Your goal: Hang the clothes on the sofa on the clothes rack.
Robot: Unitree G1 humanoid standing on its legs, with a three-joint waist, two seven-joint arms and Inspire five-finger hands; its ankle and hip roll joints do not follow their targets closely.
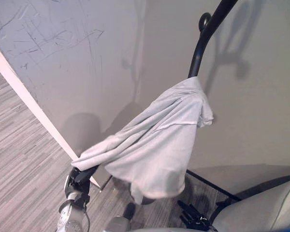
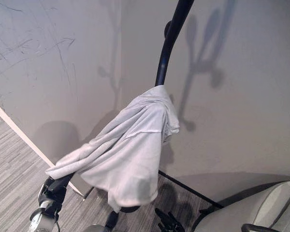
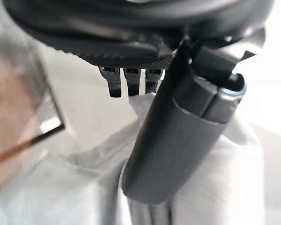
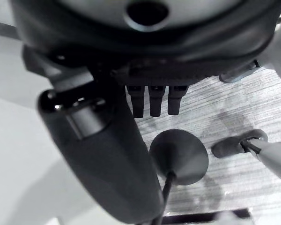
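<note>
A light grey garment (image 1: pixel 154 140) hangs with its top caught on the black clothes rack's curved pole (image 1: pixel 203 43), just under a hook. Its lower corner stretches down to my left hand (image 1: pixel 79 176) at the bottom left, which is open at the cloth; in the left wrist view the thumb (image 3: pixel 178 140) lies across the grey fabric (image 3: pixel 84 187). My right hand (image 1: pixel 191 215) sits low, open with nothing in it. In the right wrist view its thumb (image 4: pixel 103 159) points over the floor.
My grey right arm fills the bottom right corner. Grey walls stand close behind the rack, with a white strip (image 1: pixel 29 104) along the left wall's outer edge. A round dark disc (image 4: pixel 178 157) rests on the striped floor (image 1: pixel 19 159) under the garment.
</note>
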